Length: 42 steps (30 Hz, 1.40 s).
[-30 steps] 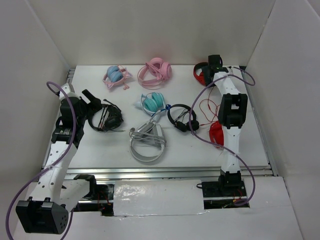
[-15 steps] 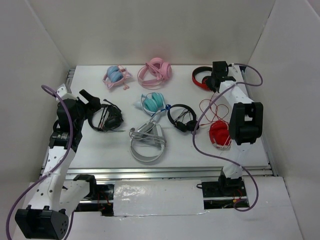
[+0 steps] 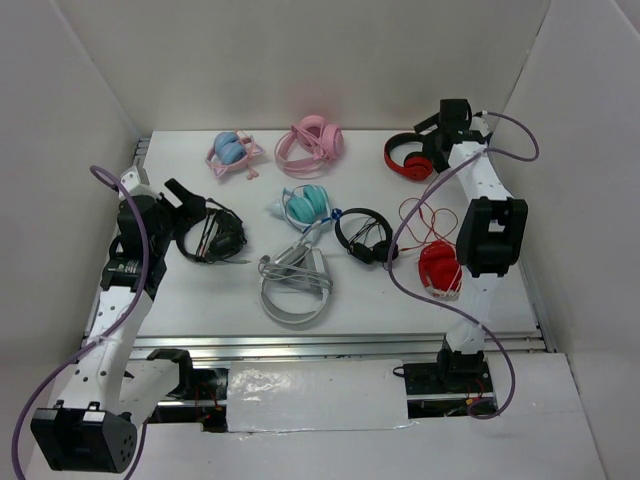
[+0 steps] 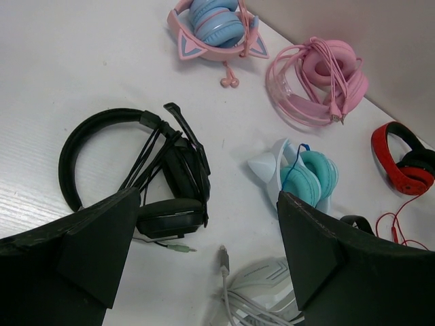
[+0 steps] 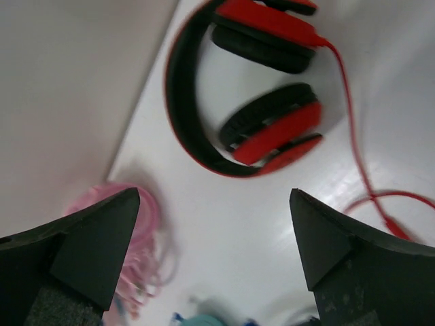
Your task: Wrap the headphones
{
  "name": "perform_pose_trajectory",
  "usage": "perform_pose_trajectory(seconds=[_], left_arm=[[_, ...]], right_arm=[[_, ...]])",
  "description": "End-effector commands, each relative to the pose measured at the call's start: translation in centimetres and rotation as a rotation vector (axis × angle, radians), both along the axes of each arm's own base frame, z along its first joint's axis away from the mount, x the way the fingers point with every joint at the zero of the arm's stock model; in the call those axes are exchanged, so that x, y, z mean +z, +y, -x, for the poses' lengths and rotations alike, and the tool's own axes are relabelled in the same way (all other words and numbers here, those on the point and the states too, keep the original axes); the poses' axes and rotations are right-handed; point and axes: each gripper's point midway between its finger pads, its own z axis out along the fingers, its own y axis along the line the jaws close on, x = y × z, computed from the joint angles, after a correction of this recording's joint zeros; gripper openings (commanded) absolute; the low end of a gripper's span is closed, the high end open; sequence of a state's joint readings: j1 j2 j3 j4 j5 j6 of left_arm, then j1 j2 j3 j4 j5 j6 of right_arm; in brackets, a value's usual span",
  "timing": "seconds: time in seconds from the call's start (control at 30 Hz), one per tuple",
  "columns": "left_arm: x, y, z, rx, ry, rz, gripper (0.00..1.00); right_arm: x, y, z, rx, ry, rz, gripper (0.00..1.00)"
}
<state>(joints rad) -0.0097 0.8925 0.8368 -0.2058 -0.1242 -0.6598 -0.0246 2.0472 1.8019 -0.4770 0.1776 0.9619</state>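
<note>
Right wrist view places the headphones (image 5: 272,129) directly beneath the camera. They lie flat on the table (image 3: 200,290) at its far right, close to the wall, with the cups facing each other inside the band. The thin red cable (image 5: 350,115) leaves one cup and trails off loose. In the top view it sprawls in open loops beside the right arm, running near toward the compact red pair (image 3: 438,268). No turn of cable lies around the band or cups.

Change noted: a second ago the right gripper (image 5: 212,204) sat low over the headphones. It has since drawn back toward the far right, and the headphones lie in much the same place. Its fingers now stand wide apart with nothing between them.

Judgement: this is a release or a missed pinch. Wrapping has not begun, and the cable must be picked up afresh.

The left gripper (image 4: 207,200), likewise spread and empty, hovers over the black headset (image 3: 212,235) at the left of the table. It is well apart from the headphones and has hardly moved.
</note>
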Motion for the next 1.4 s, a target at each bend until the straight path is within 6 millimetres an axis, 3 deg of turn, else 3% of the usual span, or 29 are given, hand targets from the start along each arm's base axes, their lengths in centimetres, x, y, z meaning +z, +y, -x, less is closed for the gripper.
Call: perform_pose_trajectory(seconds=[0.0, 0.03, 0.07, 0.1, 0.17, 0.3, 0.5, 0.6, 0.8, 0.87, 1.03, 1.07, 1.13, 1.23, 1.37], left_arm=[[1.8, -0.3, -0.6, -0.015, -0.068, 0.004, 0.95], [1.8, -0.3, -0.7, -0.015, -0.068, 0.004, 0.95], [1.8, -0.2, -0.8, -0.016, -0.066, -0.001, 0.95], [1.6, -0.2, -0.8, -0.015, -0.060, -0.003, 0.95], [1.6, -0.1, -0.8, -0.007, -0.049, -0.009, 0.95], [1.5, 0.4, -0.8, 0.013, -0.042, -0.020, 0.94], [1.2, 0.0, -1.1, -0.003, -0.046, -0.012, 0.93], [1.3, 0.3, -1.0, 0.012, -0.038, -0.015, 0.91], [2.3, 0.8, 0.0, 0.036, -0.085, -0.025, 0.91], [2.5, 0.7, 0.1, 0.035, -0.095, -0.023, 0.91], [2.4, 0.5, 0.1, 0.021, -0.099, -0.021, 0.91], [2.5, 0.5, 0.0, 0.019, -0.104, -0.019, 0.91], [2.2, 0.5, -0.1, 0.018, -0.096, -0.022, 0.91], [1.9, 0.4, -0.4, 0.016, -0.087, -0.019, 0.91], [1.6, 0.2, -0.7, 0.000, -0.085, -0.022, 0.90]], right_arm=[[1.2, -0.1, -1.7, -0.152, 0.012, -0.085, 1.00], [-1.9, -0.3, -1.6, -0.174, 0.095, -0.090, 1.00], [-0.3, -0.3, -2.9, -0.188, 0.058, -0.096, 1.00], [-0.5, -0.3, -3.3, -0.203, 0.065, -0.110, 1.00], [-2.6, -0.2, -3.9, -0.210, 0.113, -0.125, 1.00], [-6.0, -0.5, -3.1, -0.240, 0.188, -0.153, 1.00], [-7.2, -0.8, -2.3, -0.197, 0.238, -0.147, 1.00], [-8.8, -1.2, -1.7, -0.194, 0.280, -0.163, 1.00], [-10.6, -2.9, -1.3, -0.228, 0.307, -0.189, 1.00], [-10.8, -3.7, -1.6, -0.242, 0.302, -0.202, 1.00], [-9.3, -4.2, -3.4, -0.253, 0.211, -0.233, 1.00], [-7.1, -3.6, -4.7, -0.211, 0.127, -0.252, 1.00], [-7.1, -2.5, -4.7, -0.160, 0.105, -0.277, 1.00], [-4.6, -0.4, -5.1, -0.086, 0.049, -0.320, 1.00], [-3.6, 0.5, -5.1, -0.094, 0.046, -0.330, 1.00]])
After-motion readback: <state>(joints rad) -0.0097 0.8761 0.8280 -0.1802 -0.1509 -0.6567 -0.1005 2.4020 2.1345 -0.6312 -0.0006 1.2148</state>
